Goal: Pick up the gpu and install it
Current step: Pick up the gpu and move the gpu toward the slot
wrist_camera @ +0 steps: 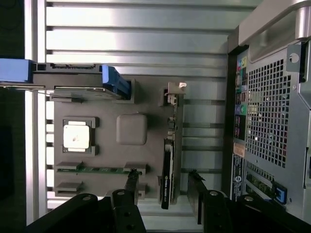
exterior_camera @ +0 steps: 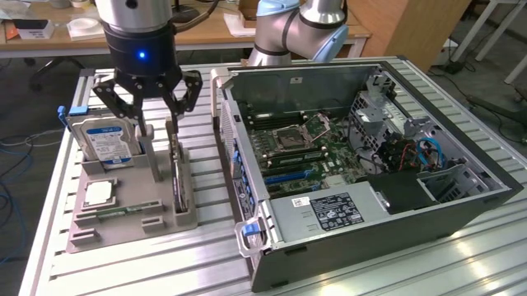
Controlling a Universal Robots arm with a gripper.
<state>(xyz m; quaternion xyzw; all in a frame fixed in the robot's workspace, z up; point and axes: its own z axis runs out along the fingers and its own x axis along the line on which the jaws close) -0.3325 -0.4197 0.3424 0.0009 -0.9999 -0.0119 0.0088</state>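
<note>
Wrist view: our black gripper (wrist_camera: 163, 183) hangs spread wide over the thin black gpu card (wrist_camera: 167, 167); off-centre, we might knock it.

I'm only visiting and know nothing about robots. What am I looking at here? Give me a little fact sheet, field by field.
robot hand: the gripper is open, one finger on each side of the gpu, not gripping it
card: the gpu stands on edge in the gray holder
also in holder: hard drive upright; processor chip lying flat and memory stick on edge
machine: computer case lying open, to the exterior view's right of the holder, motherboard exposed
progress: gpu not yet lifted
</note>
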